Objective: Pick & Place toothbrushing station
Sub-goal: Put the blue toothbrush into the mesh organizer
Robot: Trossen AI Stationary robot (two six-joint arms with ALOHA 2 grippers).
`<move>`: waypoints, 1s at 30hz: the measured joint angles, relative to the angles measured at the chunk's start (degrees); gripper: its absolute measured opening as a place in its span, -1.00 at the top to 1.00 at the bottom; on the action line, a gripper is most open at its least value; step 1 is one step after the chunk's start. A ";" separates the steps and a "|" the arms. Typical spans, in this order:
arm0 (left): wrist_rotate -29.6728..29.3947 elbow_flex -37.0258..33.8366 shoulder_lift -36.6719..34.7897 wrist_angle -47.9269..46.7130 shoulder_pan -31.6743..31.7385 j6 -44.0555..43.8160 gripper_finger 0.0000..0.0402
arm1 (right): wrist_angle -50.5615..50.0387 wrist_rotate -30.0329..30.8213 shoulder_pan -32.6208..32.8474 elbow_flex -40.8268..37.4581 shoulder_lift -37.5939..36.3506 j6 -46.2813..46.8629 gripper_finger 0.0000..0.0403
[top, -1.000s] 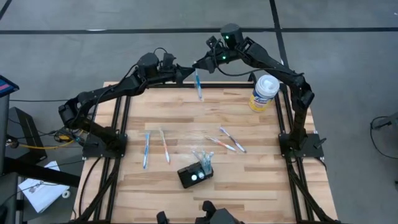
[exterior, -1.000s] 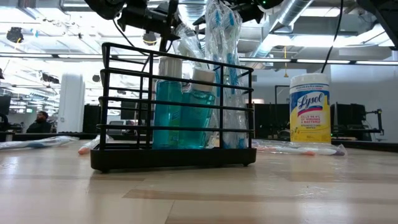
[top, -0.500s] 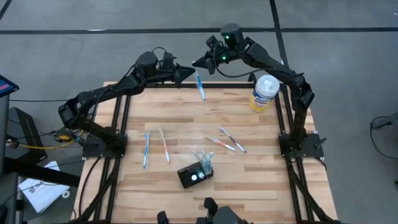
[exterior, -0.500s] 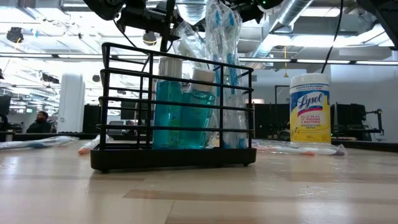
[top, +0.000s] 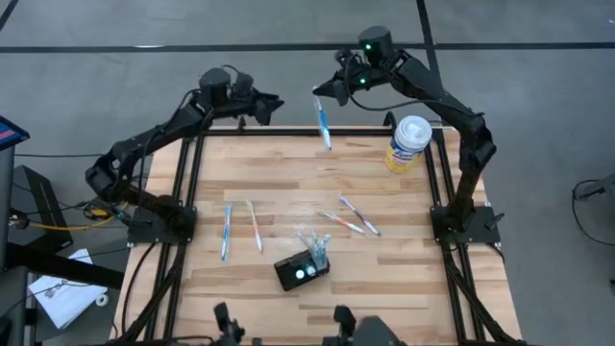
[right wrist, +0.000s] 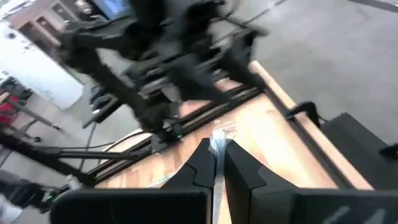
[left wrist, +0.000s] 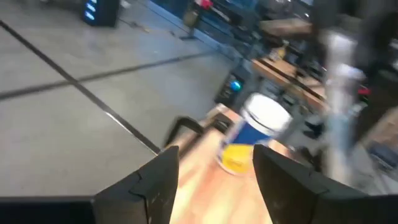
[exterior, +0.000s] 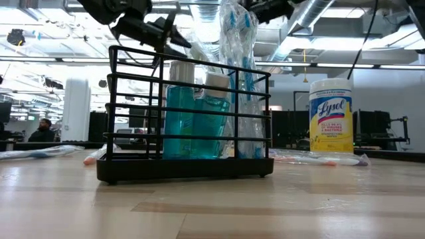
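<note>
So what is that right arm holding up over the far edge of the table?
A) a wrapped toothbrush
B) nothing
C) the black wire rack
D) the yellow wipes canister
A: the right gripper is shut on a wrapped toothbrush that hangs from its fingers; the wipes canister stands on the table.

- A robotics lab or industrial workshop hall, not a home.
- A pale butcher-block wooden bench [top: 288,183] stands on a grey concrete floor [top: 115,77] marked with dark lines.
- Exposed silver ceiling ducts [exterior: 319,10] and strip lights hang overhead.
- Dark equipment racks [exterior: 372,129] line the background, with a person [exterior: 43,129] seated far off.
</note>
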 joint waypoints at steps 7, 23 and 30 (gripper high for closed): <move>3.48 0.07 -0.07 0.25 6.44 -0.39 0.16 | 3.15 3.83 5.77 0.01 -7.59 -0.61 0.97; 10.55 0.07 -4.46 0.27 2.11 2.65 0.22 | 1.46 73.67 41.27 -4.13 -15.36 7.02 0.97; 10.04 0.13 -10.92 -1.07 -0.54 1.21 0.22 | -6.44 99.62 57.54 -7.57 -15.53 21.30 0.97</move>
